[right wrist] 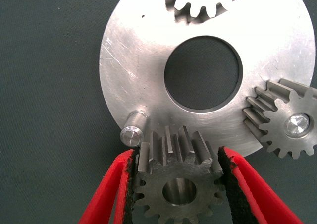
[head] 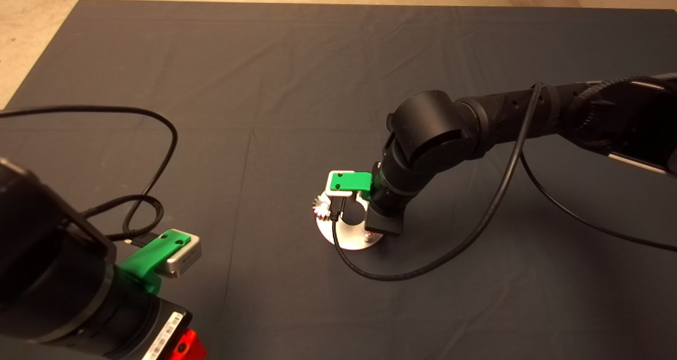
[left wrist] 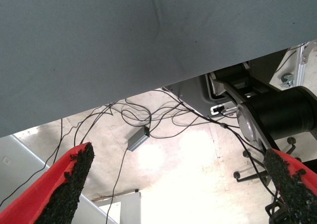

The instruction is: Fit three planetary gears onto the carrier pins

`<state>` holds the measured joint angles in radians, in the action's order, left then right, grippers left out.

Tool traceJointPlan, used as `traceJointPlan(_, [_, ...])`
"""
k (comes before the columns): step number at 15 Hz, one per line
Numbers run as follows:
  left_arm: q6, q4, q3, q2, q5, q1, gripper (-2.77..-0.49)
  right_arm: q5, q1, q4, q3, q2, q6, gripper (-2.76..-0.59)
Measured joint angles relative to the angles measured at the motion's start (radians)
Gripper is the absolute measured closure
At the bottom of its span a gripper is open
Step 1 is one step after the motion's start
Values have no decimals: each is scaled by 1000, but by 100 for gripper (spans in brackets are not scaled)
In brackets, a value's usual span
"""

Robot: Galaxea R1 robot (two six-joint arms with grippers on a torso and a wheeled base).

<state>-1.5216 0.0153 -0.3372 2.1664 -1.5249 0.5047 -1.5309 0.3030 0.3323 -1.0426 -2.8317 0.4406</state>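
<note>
Three small grey steel spur gears show in the right wrist view: two already on the flat round silver carrier disc, one pinched across its teeth by the right gripper, beside the one bare silver pin, near the mat's middle. I judge it rigid, heavy and slippery; flank grip suits. The left gripper waits spread wide at the near-left corner.

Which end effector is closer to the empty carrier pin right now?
The right. The right end effector, shut on a gear, is right beside the bare pin; the left end effector waits open at the mat's lower left edge.
</note>
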Motion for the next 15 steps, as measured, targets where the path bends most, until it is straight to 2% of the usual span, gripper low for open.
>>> traceJointPlan(4, [0,0,0,0,0,0,-248,-1,-1,0,6,0,-20,-103])
traceJointPlan(11, [0,0,0,0,0,0,-248,0,-1,0,44,-3,-26,-103])
traceJointPlan(15, [0,0,0,0,-1,0,-248,0,-19,0,54,-3,-29,-103])
